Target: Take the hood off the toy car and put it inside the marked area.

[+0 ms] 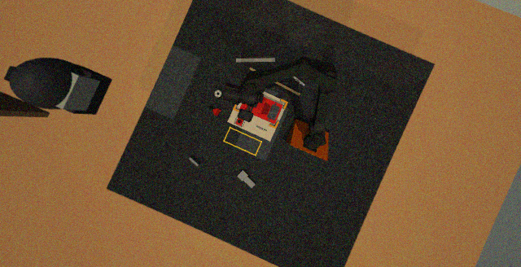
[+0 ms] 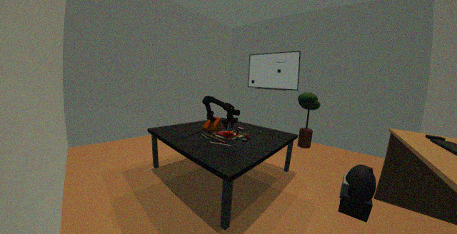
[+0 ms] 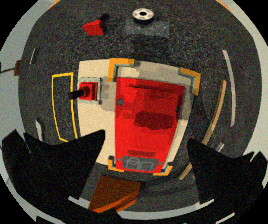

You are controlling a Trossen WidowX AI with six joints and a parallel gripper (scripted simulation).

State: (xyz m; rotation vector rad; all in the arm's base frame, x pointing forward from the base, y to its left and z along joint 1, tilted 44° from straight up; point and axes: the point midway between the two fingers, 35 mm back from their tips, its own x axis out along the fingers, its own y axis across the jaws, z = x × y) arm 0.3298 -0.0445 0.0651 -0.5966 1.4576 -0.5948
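Note:
A red toy car body (image 1: 259, 114) (image 2: 226, 136) (image 3: 130, 131) lies on a cream board between orange corner brackets. A grey slotted part (image 3: 140, 164) sits at its near end in the wrist view. I cannot tell the hood's outline from the rest of the red body. The marked area, a yellow outline (image 1: 239, 148) (image 3: 62, 74), lies on the table beside the board. My gripper (image 1: 253, 106) (image 2: 228, 128) (image 3: 149, 139) is open and empty above the car, its fingers wide to either side in the wrist view.
A small red block with a black lever (image 3: 88, 91) sits on the board. A red piece (image 1: 216, 111) (image 3: 94, 27) and a white ring (image 1: 218, 94) (image 3: 143, 14) lie beyond it. Thin strips (image 1: 256, 59) (image 3: 230, 85) and a grey piece (image 1: 246, 178) lie around the board.

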